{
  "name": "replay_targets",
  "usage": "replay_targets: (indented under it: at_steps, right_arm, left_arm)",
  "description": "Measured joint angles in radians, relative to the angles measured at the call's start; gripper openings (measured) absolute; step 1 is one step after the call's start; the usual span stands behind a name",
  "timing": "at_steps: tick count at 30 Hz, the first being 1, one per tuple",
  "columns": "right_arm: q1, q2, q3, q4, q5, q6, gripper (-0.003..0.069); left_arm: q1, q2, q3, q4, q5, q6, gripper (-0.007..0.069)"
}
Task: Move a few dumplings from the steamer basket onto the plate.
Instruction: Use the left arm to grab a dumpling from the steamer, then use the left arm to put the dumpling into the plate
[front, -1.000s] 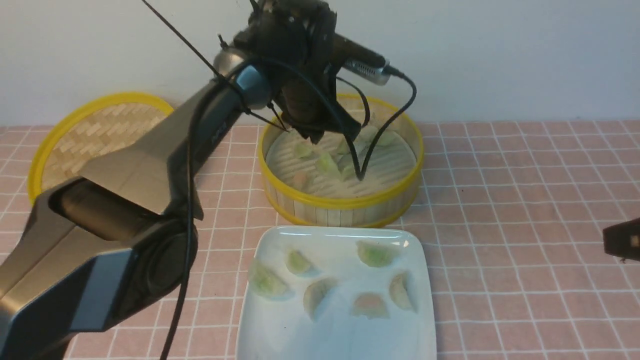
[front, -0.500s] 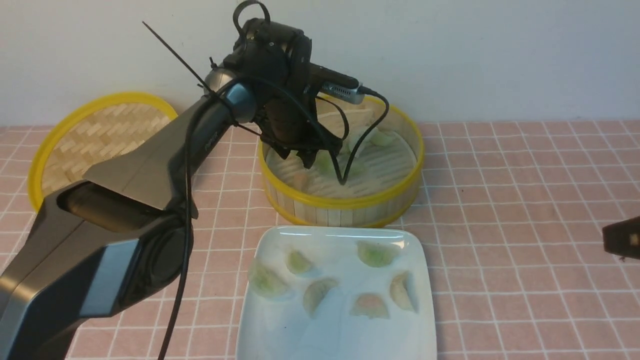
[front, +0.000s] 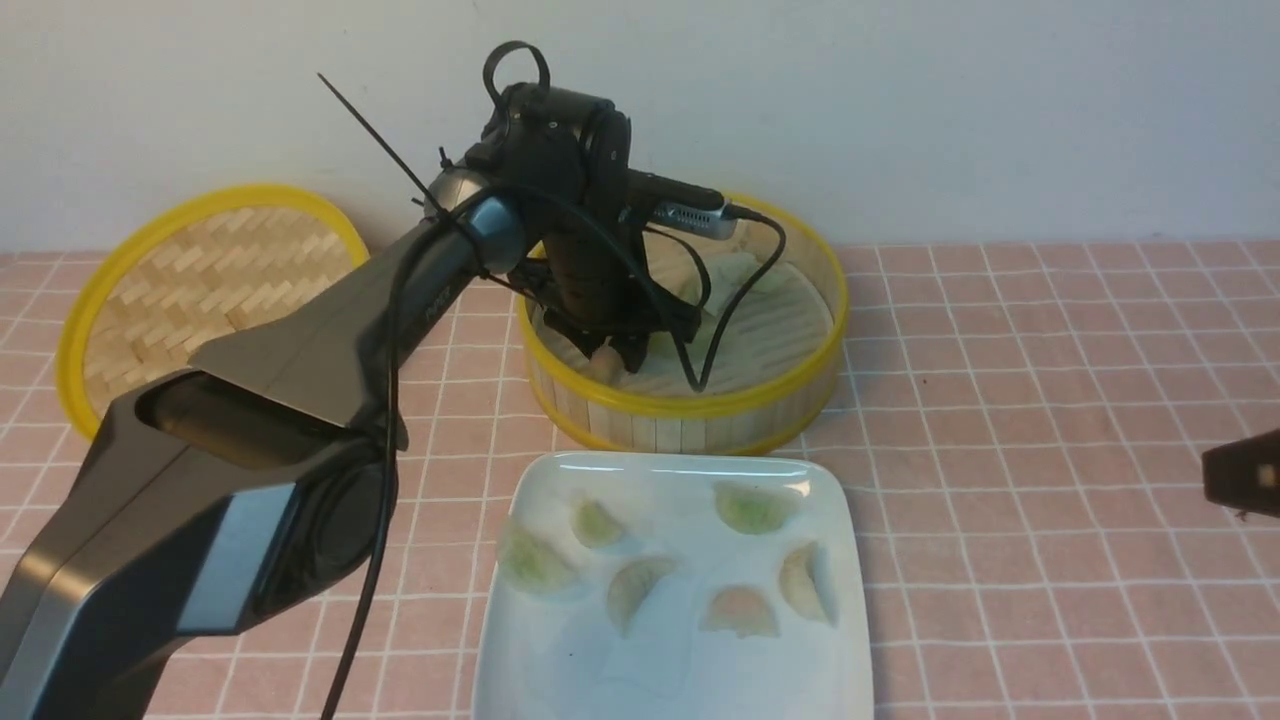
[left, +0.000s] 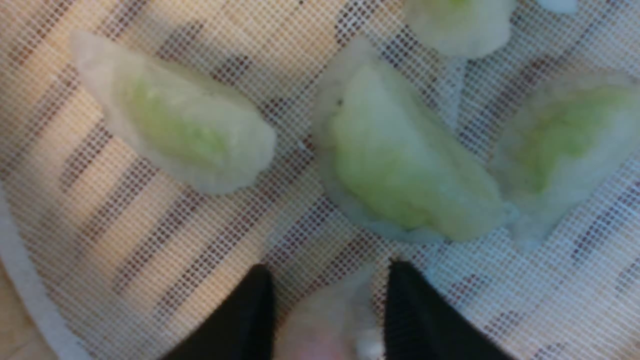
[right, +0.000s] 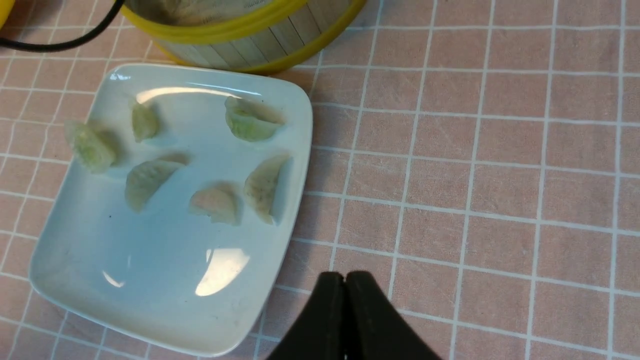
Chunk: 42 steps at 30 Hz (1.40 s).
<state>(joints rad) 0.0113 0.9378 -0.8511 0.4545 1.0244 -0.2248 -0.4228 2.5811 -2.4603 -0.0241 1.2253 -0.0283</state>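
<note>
The steamer basket (front: 690, 405) stands at the back centre with dumplings on its mesh-lined floor. My left gripper (front: 612, 358) is down inside it, near its front left. In the left wrist view the left gripper (left: 327, 280) has its jaws closing in on a pinkish dumpling (left: 325, 325), which fills the gap between them. Pale green dumplings (left: 400, 175) lie just beyond. The white plate (front: 700, 690) in front holds several dumplings (front: 745, 507). My right gripper (right: 345, 277) is shut and empty, high over the cloth right of the plate (right: 150, 280).
The flat woven lid (front: 200, 280) lies at the back left. A pink checked cloth (front: 1000, 400) covers the table. The left arm's cable (front: 720, 320) hangs into the basket. The wall stands close behind the basket.
My left gripper has dropped from above the basket down to its floor, shifting toward the front left, and its fingers have opened wider and are now closing on the pinkish dumpling. The right arm has not moved.
</note>
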Motion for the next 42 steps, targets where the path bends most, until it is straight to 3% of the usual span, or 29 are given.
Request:
replay_targets:
  at_steps: [3,12,16,20,23,28,32,36,39,42]
  right_arm:
    - [0.000,0.000,0.000,0.010,0.001,0.000,-0.0015]
    - [0.000,0.000,0.000,0.014,0.009,0.000,-0.0015]
    - [0.000,0.000,0.000,0.014,0.009,0.000,-0.0015]
    - [0.000,0.000,0.000,0.018,0.009,0.000,-0.0015]
    - [0.000,0.000,0.000,0.028,-0.012,-0.004,-0.0015]
    - [0.000,0.048,-0.022,0.080,-0.035,-0.058,-0.0015]
    - [0.001,0.133,-0.085,0.123,-0.009,-0.103,-0.0008]
    - [0.048,0.236,-0.180,0.115,0.003,-0.121,0.0004]
    - [0.153,0.365,-0.290,0.054,-0.019,-0.100,0.0031]
    - [0.235,0.490,-0.393,-0.020,-0.050,-0.046,0.0071]
  left_arm:
    - [0.000,-0.019,0.008,0.000,-0.004,0.012,0.0184]
    - [-0.001,-0.328,0.170,-0.036,0.004,0.028,0.0182]
    - [-0.019,-0.618,0.540,-0.129,0.003,0.048,0.0182]
    - [-0.065,-0.731,0.865,-0.172,-0.003,0.061,0.0182]
    - [-0.126,-0.764,1.087,-0.207,-0.099,0.065,0.0182]
    - [-0.180,-0.756,1.258,-0.223,-0.264,0.065,0.0182]
    - [-0.182,-0.731,1.268,-0.224,-0.310,0.065,0.0184]
    - [-0.182,-0.705,1.270,-0.224,-0.318,0.065,0.0281]
    - [-0.182,-0.700,1.265,-0.224,-0.295,0.065,0.0442]
    - [-0.182,-0.704,1.231,-0.218,-0.241,0.065,0.0470]
